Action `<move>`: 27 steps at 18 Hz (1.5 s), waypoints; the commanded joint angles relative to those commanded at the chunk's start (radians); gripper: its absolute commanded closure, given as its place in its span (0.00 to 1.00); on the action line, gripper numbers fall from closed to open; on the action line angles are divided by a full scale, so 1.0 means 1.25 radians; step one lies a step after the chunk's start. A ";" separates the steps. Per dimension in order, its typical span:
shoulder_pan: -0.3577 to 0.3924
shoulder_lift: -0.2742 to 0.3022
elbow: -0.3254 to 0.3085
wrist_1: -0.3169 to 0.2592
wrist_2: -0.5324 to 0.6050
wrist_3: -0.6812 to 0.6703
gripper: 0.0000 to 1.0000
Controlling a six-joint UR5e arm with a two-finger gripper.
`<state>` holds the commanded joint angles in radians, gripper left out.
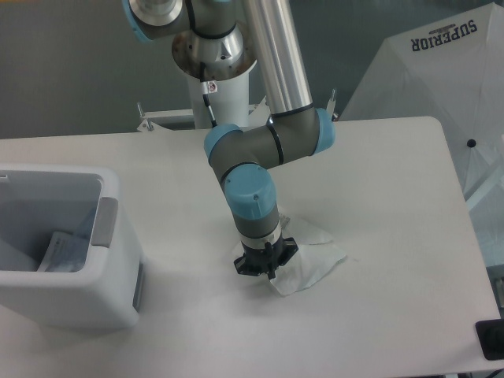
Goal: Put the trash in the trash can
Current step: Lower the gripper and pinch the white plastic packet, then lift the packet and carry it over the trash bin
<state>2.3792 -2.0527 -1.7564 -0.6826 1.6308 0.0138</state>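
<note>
The flat crinkled clear plastic bag [315,253] lies on the white table [394,181], right of centre. My gripper [264,272] points straight down onto the bag's left edge and touches it. Its dark fingers are drawn together. The white trash can [110,260] stands at the left front of the table. Inside it rests the crushed bluish plastic bottle [64,250], partly hidden by the can's wall.
White fabric marked "SUPERIOR" [441,71] hangs beyond the table's right rear corner. The arm's base column [220,94] rises behind the table's middle. A dark object [492,339] sits at the front right corner.
</note>
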 joint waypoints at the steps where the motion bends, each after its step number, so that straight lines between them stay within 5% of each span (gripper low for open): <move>1: 0.011 0.017 0.001 0.000 -0.015 0.001 1.00; 10: 0.043 0.157 0.109 0.009 -0.224 -0.027 1.00; 16: 0.034 0.243 0.204 0.010 -0.340 -0.229 1.00; 23: -0.039 0.340 0.232 0.012 -0.384 -0.286 1.00; 27: -0.092 0.351 0.229 0.011 -0.385 -0.304 1.00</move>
<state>2.2643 -1.6137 -1.4696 -0.6688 1.1490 -0.3666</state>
